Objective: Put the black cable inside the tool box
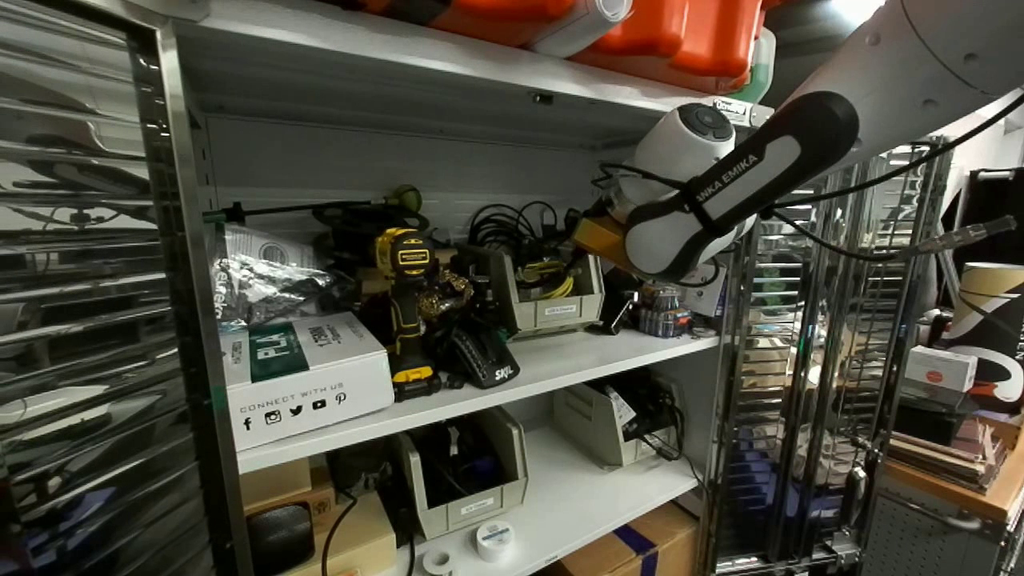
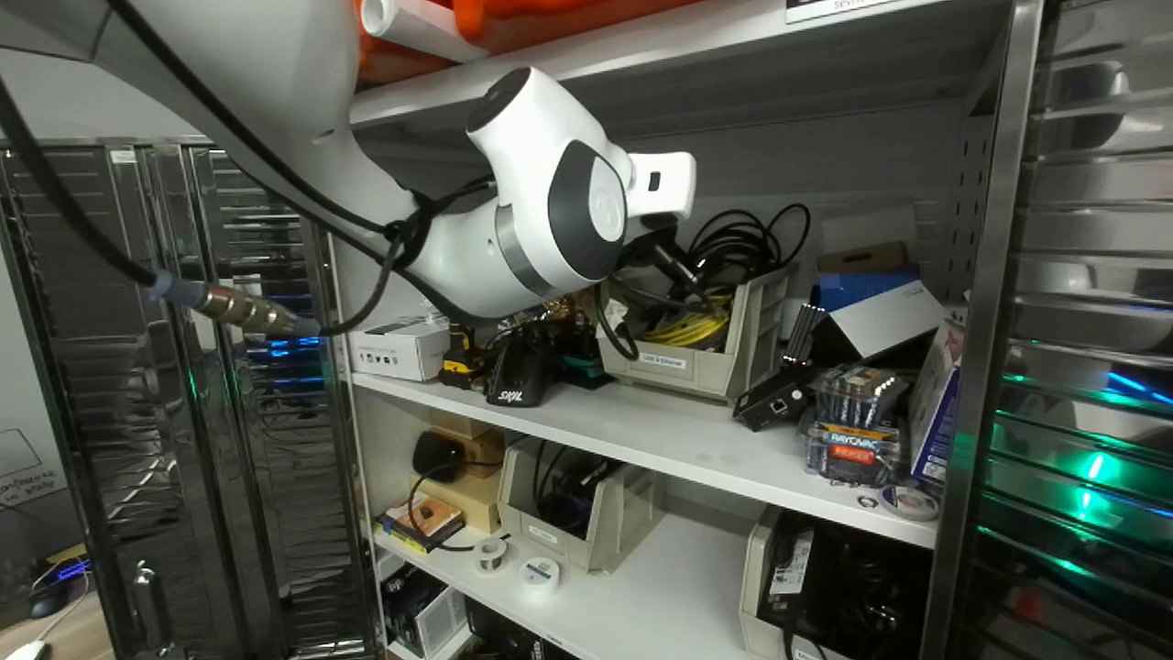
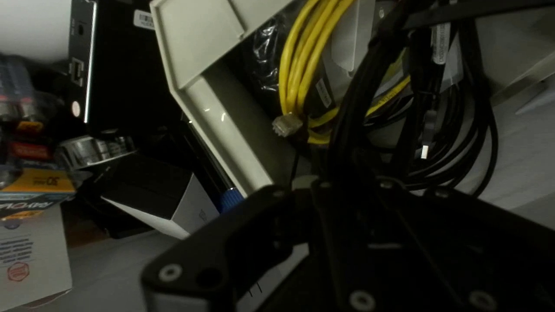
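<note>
The gripper [image 3: 353,184] holds the black cable [image 3: 357,93] by the box [image 2: 701,373]

Its fingers stand narrow, with the black cable pinched between them and running out beyond the tips. The rim of the box is near the fingers; if the black cable is fully inside, I cannot tell. Beyond the tips, in the box, lies a yellow cord [image 3: 292,95]

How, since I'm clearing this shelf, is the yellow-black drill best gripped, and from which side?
Probably grip the drill by its handle, coming from the open front of the shelf: the drill stands upright, its handle slimmer than the head.
</note>
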### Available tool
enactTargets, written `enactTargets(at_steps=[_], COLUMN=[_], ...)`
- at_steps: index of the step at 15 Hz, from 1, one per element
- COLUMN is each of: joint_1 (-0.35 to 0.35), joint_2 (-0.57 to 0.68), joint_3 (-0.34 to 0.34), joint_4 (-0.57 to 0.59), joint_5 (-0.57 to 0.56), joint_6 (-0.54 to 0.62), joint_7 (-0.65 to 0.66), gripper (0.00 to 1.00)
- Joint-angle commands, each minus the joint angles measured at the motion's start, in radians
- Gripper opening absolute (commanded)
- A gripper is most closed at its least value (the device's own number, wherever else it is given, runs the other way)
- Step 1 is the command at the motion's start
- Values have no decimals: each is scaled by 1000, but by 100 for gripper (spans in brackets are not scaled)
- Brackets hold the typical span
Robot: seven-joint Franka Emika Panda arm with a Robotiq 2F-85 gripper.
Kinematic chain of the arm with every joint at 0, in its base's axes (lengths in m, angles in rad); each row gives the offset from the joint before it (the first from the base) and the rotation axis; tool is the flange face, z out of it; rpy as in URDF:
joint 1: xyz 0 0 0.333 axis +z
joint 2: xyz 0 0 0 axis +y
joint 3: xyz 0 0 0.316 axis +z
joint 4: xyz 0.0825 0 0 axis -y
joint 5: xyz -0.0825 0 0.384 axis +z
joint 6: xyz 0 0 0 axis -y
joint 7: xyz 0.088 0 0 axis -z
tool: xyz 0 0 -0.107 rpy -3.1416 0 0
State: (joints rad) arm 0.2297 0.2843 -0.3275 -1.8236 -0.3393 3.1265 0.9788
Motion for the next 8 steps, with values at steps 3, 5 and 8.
enactTargets(at_steps=[3,5,8], joint_1=[71,83,80], joint_2=[65,71,71], joint_3=[-89,-95,-78], joint_4=[78,80,77], joint_5=[-28,-21,-3], joint_6=[10,8,-3], joint_7=[47,42,31], gripper=[3,3,39])
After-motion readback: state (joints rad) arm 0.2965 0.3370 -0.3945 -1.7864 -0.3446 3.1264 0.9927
